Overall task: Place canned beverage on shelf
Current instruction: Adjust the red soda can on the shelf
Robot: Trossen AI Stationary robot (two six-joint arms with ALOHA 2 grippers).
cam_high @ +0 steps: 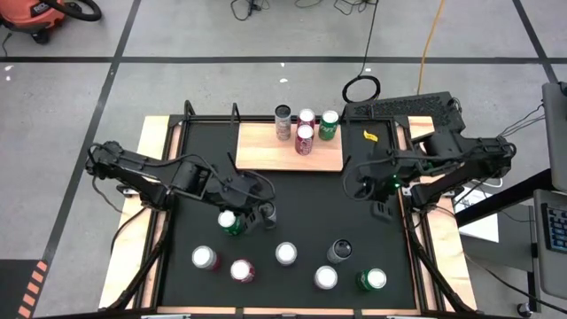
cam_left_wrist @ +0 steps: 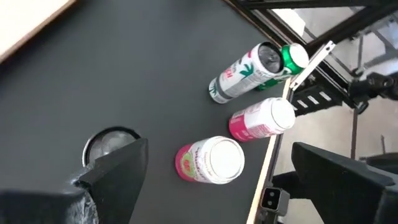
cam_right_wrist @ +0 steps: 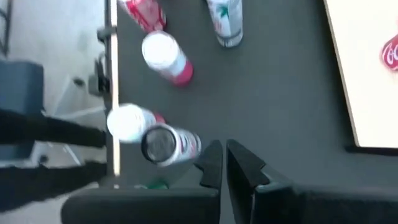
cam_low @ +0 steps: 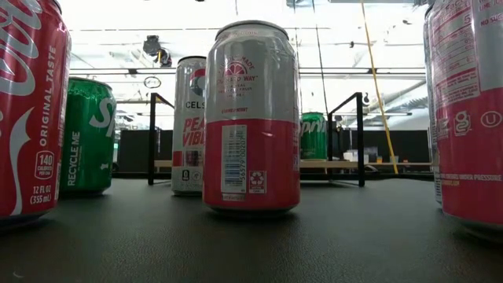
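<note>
The light-brown wooden shelf [cam_high: 266,151] lies at the mat's far middle and bears several upright cans [cam_high: 304,139]. It also shows far off in the low view [cam_low: 330,163]. My left gripper [cam_high: 254,213] is open over the mat's left middle, right beside a green can [cam_high: 230,221]. In the left wrist view [cam_left_wrist: 219,149] one finger [cam_left_wrist: 118,168] half hides a silver can top [cam_left_wrist: 106,142]. A pink-and-white can [cam_left_wrist: 211,160] stands farther off between the fingers. My right gripper [cam_high: 372,190] is shut and empty, right of the shelf; it also shows in the right wrist view [cam_right_wrist: 224,158]. My left gripper has one finger [cam_left_wrist: 118,168] right beside the green can's top [cam_left_wrist: 106,142], coming from above. The finger hides the place where they meet, so I cannot tell whether it touches the can. The can stands upright on the mat.
Several loose cans stand on the black mat's near half: white-topped ones [cam_high: 205,258], [cam_high: 285,253], [cam_high: 325,277], a red one [cam_high: 242,270], a dark one [cam_high: 339,251] and a green one [cam_high: 372,280]. Black frame posts [cam_low: 151,137] stand at the far edge.
</note>
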